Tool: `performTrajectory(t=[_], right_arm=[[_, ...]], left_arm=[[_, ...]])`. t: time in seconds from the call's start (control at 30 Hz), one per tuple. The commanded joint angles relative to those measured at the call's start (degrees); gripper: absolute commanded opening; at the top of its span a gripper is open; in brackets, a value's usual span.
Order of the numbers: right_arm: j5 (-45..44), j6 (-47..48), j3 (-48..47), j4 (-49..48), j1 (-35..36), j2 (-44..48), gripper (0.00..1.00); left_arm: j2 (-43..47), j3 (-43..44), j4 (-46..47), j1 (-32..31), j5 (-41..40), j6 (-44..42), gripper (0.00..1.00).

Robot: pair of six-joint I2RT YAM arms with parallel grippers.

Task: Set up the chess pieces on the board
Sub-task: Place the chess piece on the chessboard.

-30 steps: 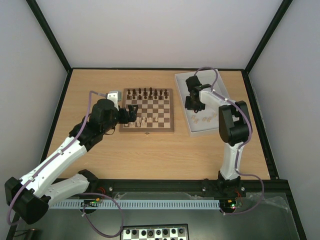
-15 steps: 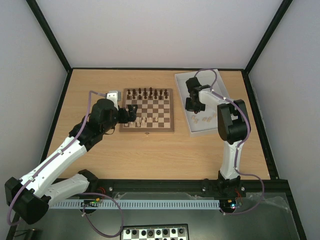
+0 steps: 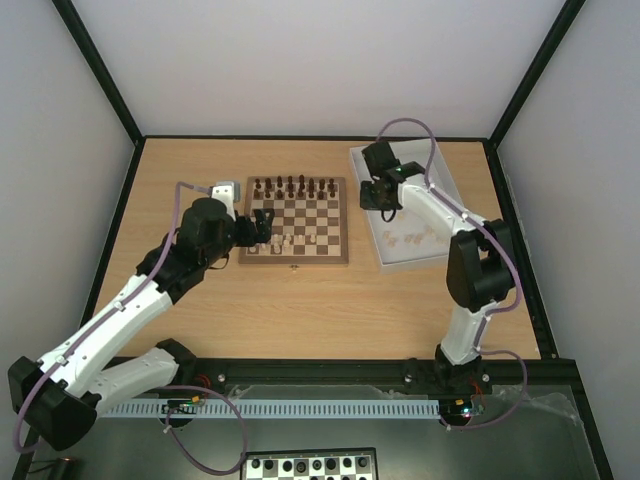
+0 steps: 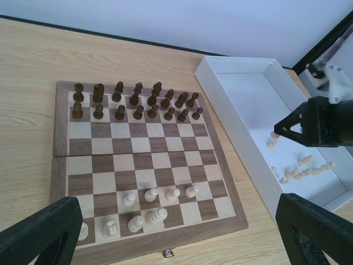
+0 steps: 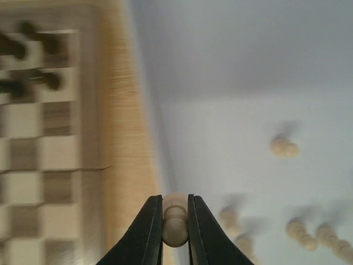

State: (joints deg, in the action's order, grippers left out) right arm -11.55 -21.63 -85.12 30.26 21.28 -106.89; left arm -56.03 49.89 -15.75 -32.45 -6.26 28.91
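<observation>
A: Starting nearest, at the left gripper: spread as wide as can be, gripping nothing, hovering at the left side of the board, aimed across the squares.

B: Confirmed. Looking down from that wrist onto the pale chess pieces already placed: standing upright on the two nearest rows, bunched from the left corner toward the middle, long axes straight up off the squares.

A: Next, right of the board, past a narrow strip of table, to the white tray, set just beside the board's right edge.

B: More pale ones loose on the tray floor, toward the near end. Mostly tipped over, by the look of things, lying flat and pointing every which way.

A: Farther up the tray, the right gripper. Pinched almost fully shut on a single pale piece, held right by the tray's board-side wall.

B: And the lie of that one?

A: Long axis in line with the fingers, rounded end about level with the tips. Impossible to tell head from base at this angle.

B: Finishing at the back: dark pieces packed into the board's two far rows, all upright.
</observation>
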Motion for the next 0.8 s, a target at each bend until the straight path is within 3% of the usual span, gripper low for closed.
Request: performTrajectory(t=[0.0, 0.23, 0.77], right_arm=[[1.6, 0.5, -2.6, 6.3, 5.6, 3.7, 0.04], [7.7, 0.6, -4.7, 6.8, 12.2, 1.2, 0.03], [7.1, 0.8, -10.5, 9.1, 19.8, -10.5, 0.03]], left_arm=[[1.7, 1.6, 0.2, 0.3, -1.1, 0.3, 0.99], [3.5, 1.6, -0.7, 0.3, -1.7, 1.0, 1.00], [5.4, 1.0, -1.7, 0.3, -2.5, 1.5, 0.99]])
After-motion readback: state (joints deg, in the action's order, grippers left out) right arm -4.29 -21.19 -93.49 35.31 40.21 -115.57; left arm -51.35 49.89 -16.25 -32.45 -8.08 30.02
